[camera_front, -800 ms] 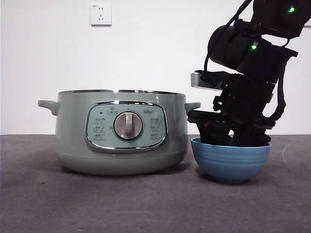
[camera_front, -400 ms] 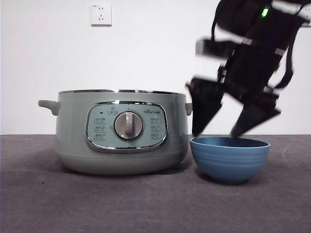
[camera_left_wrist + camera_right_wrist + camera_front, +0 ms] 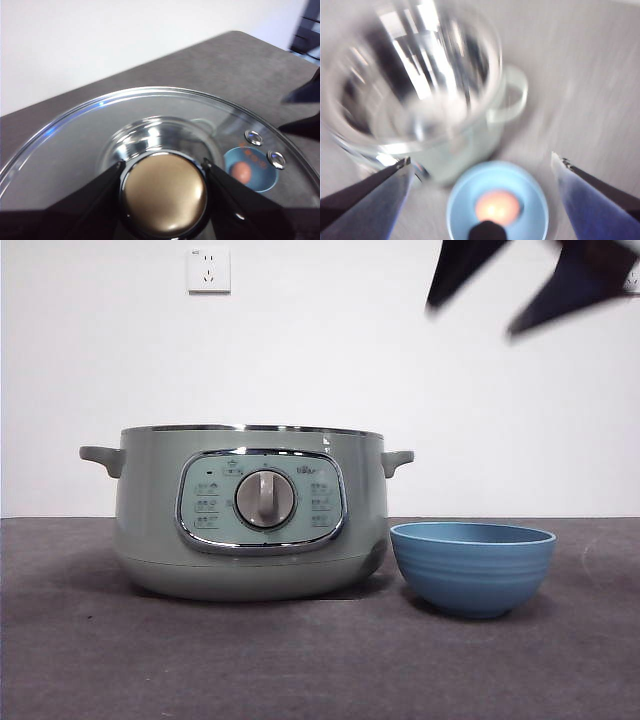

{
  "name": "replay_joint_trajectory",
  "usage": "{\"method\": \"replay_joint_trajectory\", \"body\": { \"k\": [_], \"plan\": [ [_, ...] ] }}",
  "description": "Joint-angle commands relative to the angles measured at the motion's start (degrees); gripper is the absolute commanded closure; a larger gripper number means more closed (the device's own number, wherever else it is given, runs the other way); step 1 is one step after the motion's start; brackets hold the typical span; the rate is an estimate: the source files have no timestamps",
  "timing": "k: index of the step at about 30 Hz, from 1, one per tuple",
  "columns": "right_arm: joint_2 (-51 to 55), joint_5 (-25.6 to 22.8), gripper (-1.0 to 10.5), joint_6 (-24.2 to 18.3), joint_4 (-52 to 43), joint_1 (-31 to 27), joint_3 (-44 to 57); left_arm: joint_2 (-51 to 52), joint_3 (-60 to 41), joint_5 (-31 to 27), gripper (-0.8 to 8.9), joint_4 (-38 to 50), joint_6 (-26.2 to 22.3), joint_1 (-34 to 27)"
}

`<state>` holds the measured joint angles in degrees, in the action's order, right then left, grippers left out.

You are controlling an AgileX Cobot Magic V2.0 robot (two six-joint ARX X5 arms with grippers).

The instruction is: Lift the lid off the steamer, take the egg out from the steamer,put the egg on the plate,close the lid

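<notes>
Leftmost on the grey desk: the steamer, a wide round pot of smooth sage-green, standing upright, mouth uncovered and facing up, long axis running across the front view. Two small handles jutting out sideways, one per side. Chrome-framed control panel with a silver dial facing the front camera. Inside, from the right wrist view, bright reflective metal walls, heavily blurred.

Just beside the steamer's right flank, apparently not touching: the plate, really a small round blue bowl, upright, opening up, faint horizontal ridges ringing its outside. Within it, at the centre, the egg, pale orange and rounded, long axis impossible to judge through the blur; hidden behind the rim from the front.

Above the plate, at the top edge of the front view: right end effector, released, two dark pointed jaws spread wide apart with nothing between them, hanging well clear of the plate.

Off the front view entirely: the lid, a shallow dome of clear glass with a chrome rim, held aloft roughly level, dome side up. Left end effector clenched on the lid's round glossy knob, one black jaw pressed to each side. Through the glass, the plate and egg far below.
</notes>
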<state>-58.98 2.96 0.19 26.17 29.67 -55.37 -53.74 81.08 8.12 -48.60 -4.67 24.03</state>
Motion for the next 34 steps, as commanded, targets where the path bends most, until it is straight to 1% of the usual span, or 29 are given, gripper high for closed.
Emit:
{"method": "replay_joint_trajectory", "body": {
  "k": [1,4,7,13,24,27,34],
  "plan": [
    [5.99,-0.17,4.7,0.48,0.07,0.17,0.44,-4.2,0.81,1.77,8.22,5.55,-1.18,0.0],
    [11.43,-0.37,4.7,0.5,0.31,0.17,0.44,-9.33,0.81,4.22,8.22,8.37,-1.18,0.11],
    [16.11,-0.5,4.7,1.97,0.85,0.15,0.44,-15.02,0.79,4.39,8.22,11.5,-1.22,0.83],
    [20.98,-0.57,4.7,2.56,2.47,0.15,0.44,-24.24,0.79,4.37,8.22,16.22,-1.51,1.14],
    [21.86,-0.5,4.7,2.54,2.99,0.15,0.44,-34.27,0.79,3.89,8.22,24.37,-1.49,1.77],
    [21.86,-0.5,4.7,2.54,2.84,0.15,0.44,-36.15,0.79,2.4,8.22,24.57,-1.6,1.75],
    [21.86,-0.48,4.7,2.56,2.64,0.15,0.44,-38.6,0.79,2.43,8.22,24.98,-1.6,1.77]
  ]
}}
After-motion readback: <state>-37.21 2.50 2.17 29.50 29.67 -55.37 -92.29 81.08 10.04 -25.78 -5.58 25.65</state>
